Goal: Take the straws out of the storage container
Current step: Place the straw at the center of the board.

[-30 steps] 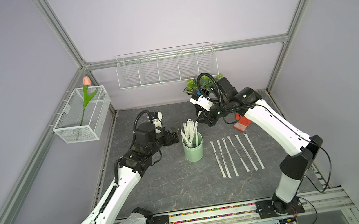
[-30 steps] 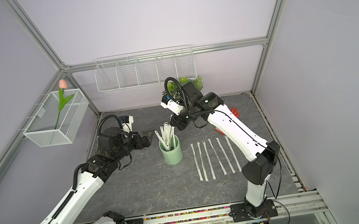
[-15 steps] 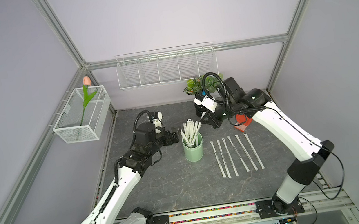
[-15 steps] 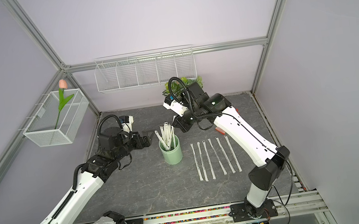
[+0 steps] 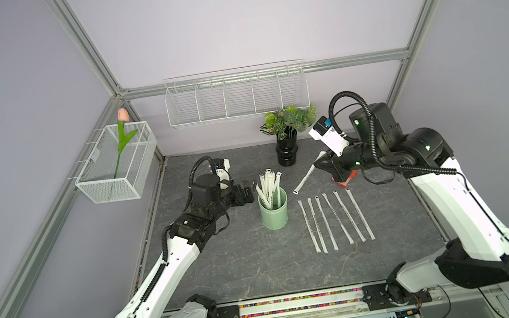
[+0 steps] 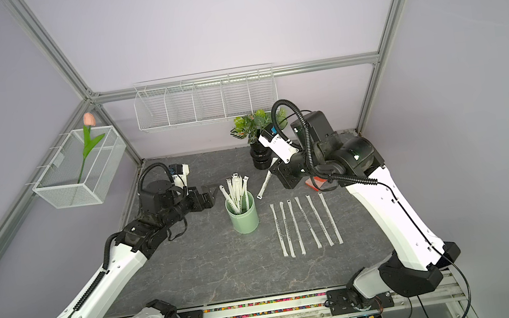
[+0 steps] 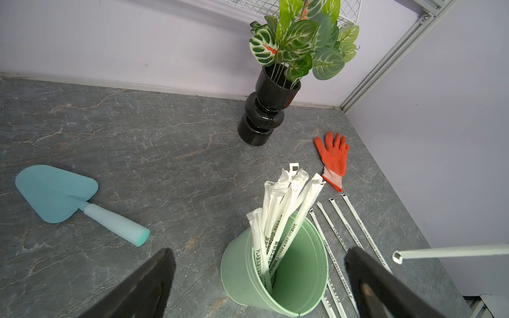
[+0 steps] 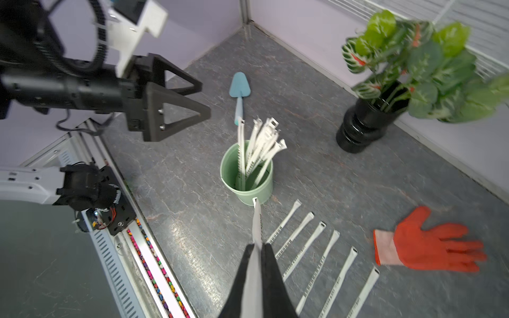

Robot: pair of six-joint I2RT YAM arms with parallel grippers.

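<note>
Since the earlier frames, the right tool [image 5: 322, 165] is standing further from the storage container [image 5: 275, 217], off to the right. It is clenching one straw [image 5: 304, 180] that is now fully clear of the cup.

In both top views the mint-green container is standing upright near the middle of the bench [image 5: 244, 268], and a bundle of straws [image 5: 268, 188] is leaning inside it. A row of six straws [image 5: 334, 219] is lying flat just beside it, on the right arm's side. The left tool [image 6: 211, 196] is hovering released next to the bundle, not touching it. The held straw [image 6: 263, 187] is slanting down toward the container.

In the left wrist view, the left tool's jaws are spreading wide on either side of the container [image 7: 237, 269]. A blue trowel [image 7: 55, 192] and a red glove [image 7: 333, 157] are lying on the bench.

In the right wrist view, the right tool [image 8: 257, 247] is pinching the straw [image 8: 256, 220] between closed fingers, and the straw's free end is pointing at the container [image 8: 261, 190].
</note>
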